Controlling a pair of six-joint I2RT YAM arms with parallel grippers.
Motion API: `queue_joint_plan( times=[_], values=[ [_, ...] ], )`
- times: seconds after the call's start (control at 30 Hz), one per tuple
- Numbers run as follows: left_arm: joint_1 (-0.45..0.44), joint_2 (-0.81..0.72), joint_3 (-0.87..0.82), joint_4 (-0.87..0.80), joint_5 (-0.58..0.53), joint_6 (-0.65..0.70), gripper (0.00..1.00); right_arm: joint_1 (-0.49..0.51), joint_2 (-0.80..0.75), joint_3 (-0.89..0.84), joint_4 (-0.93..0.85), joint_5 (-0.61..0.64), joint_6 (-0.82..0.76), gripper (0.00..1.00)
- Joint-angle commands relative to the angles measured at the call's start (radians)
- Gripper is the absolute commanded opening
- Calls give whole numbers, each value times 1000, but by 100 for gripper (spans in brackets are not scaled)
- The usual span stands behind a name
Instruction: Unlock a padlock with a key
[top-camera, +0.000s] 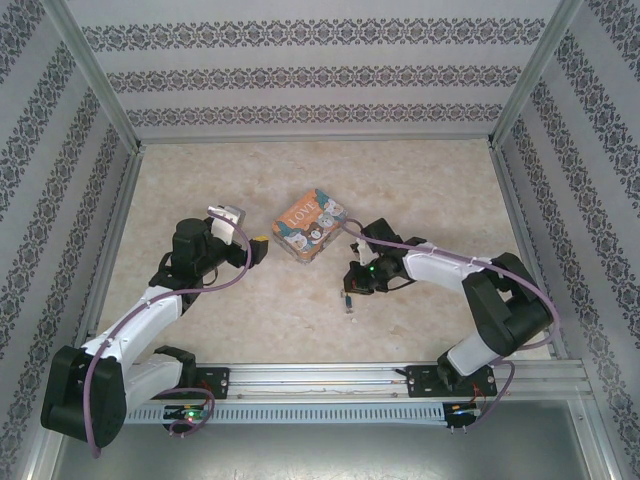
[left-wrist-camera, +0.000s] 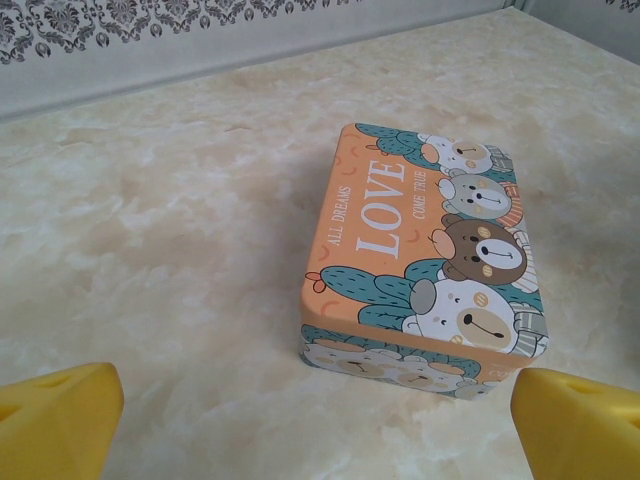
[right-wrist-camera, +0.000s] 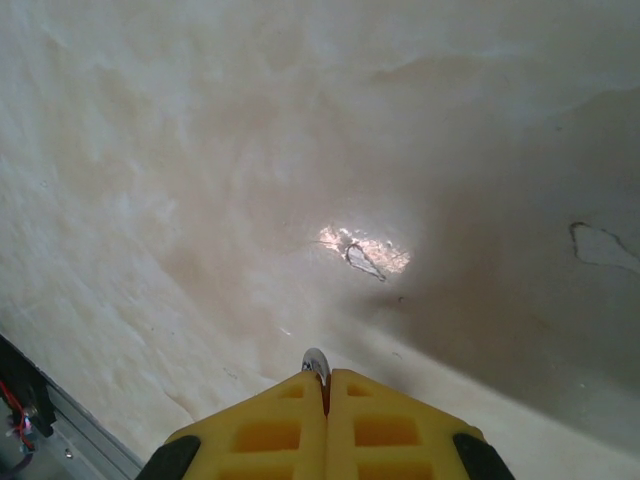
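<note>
While the right gripper (right-wrist-camera: 326, 380), nearer than the orange rectangular "LOVE" tin (top-camera: 310, 225), pinches a silver tip (right-wrist-camera: 316, 362), probably the key, above what seems the tiny teal padlock (top-camera: 348, 303), the empty, wide-open left gripper (left-wrist-camera: 318, 430) stays still, away from it.

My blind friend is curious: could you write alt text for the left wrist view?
An orange LOVE tin with cartoon bears lies on a pale marbled table; the yellow fingertips of the open left claw sit at the picture's bottom corners.
</note>
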Motion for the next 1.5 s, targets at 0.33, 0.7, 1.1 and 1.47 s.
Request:
queue_joint_plan(
  times=[0.33,0.7,1.1,1.47],
  values=[
    [-11,9,5,35,30,23,99,19,72,28,34,-10,20,0],
    [-14,11,7,35,31,26,99,20,84,22,39,0,27,0],
    [-17,13,8,29,29,32,99,19,62,12,40,4,27,7],
    [-17,10,10,26,26,35,99,19,29,-6,45,8,30,18]
  ],
)
